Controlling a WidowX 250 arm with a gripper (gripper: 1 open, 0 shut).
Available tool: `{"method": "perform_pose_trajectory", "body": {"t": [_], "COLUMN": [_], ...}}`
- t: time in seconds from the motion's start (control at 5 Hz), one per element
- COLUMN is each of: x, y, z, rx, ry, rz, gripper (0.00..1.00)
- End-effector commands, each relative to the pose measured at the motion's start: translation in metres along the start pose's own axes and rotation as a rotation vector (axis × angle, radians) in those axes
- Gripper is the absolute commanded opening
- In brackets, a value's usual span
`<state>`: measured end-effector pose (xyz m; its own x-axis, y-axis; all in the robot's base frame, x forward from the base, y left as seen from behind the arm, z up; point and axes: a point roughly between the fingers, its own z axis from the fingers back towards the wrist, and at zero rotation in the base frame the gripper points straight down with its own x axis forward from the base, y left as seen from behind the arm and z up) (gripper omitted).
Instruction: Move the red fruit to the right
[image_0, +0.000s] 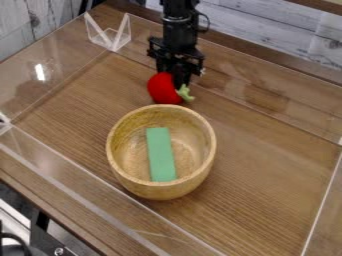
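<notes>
Gripper at red fruit, bowl nearby.
The gripper hung over the table — grasp on the fruit could not be told. Red fruit lay directly below its fingertips; the wooden bowl, green block inside, stood near — on the camera's side.

1 block is held within 1 bowl on the table, and the fruit is placed just behind the bowl, with its leafy stem turned to the right and the gripper positioned at its rear side.
</notes>
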<state>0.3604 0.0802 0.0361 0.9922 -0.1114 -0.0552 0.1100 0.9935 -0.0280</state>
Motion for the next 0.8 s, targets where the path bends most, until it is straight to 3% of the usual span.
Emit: {"method": "perform_pose_trajectory", "body": {"t": [0.0,0.2,0.6], "x": [0.002,0.001,0.007], "y": [-0.007,-0.035,-0.123], "z": [0.059,0.084,0.074], "rx": [0.072,0.092,0.077], "ry": [-0.127,-0.175,-0.175], "rz": [0.029,0.033,0.038], "gripper": [0.00,0.00,0.00]}}
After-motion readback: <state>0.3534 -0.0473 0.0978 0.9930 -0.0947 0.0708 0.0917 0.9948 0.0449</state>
